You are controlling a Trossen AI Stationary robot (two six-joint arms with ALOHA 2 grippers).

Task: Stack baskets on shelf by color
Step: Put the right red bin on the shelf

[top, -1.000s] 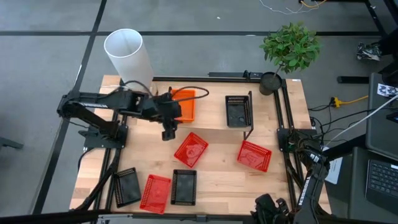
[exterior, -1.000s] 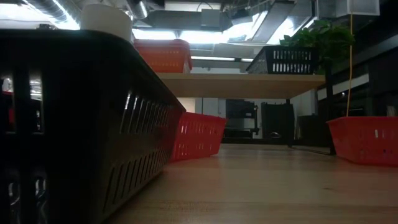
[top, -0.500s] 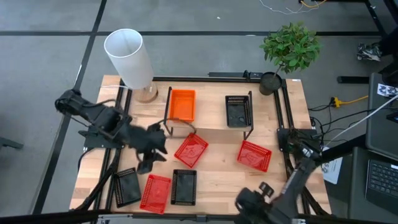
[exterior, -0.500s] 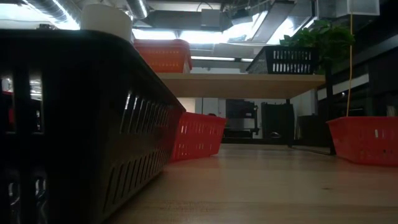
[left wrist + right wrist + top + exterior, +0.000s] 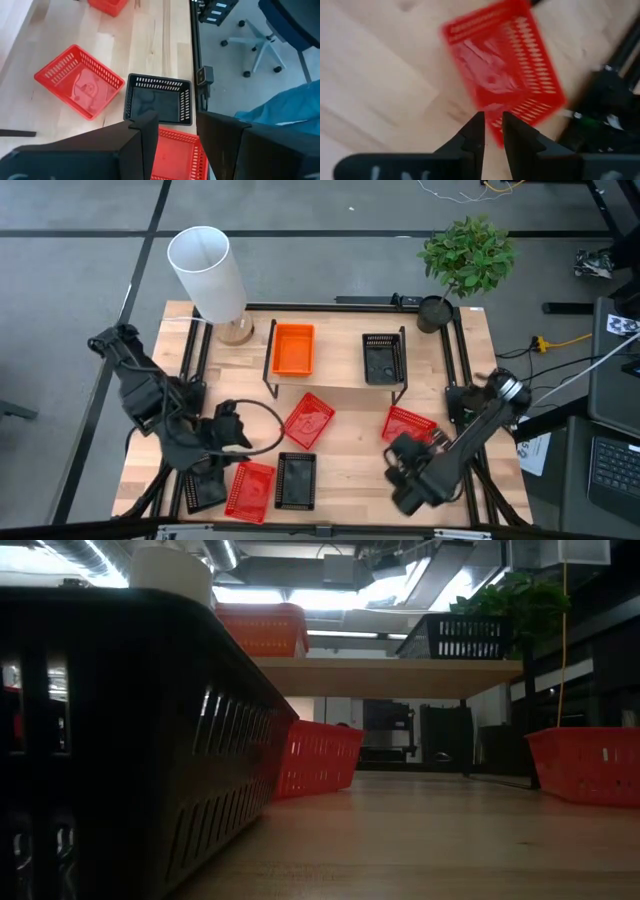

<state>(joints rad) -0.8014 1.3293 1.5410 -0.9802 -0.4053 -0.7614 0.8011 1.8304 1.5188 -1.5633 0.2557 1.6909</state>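
Note:
The shelf carries an orange basket and a black basket, each resting on its bottom. On the table lie three red baskets and two black baskets. My left gripper hangs open over the table's near left; its wrist view looks down on a black basket between two red ones. My right gripper hovers by the right red basket, a narrow gap between its fingers. Neither gripper shows in the low view.
A white cylinder stands at the far left corner and a potted plant at the far right. Black frame rails run along the table's sides. Bare wood lies between the baskets in the middle.
My left gripper has drawn away from the orange basket on the shelf and swung toward the table's near left, over the baskets there. My right arm has come in from the near right edge toward the right red basket. The baskets have stayed in place.

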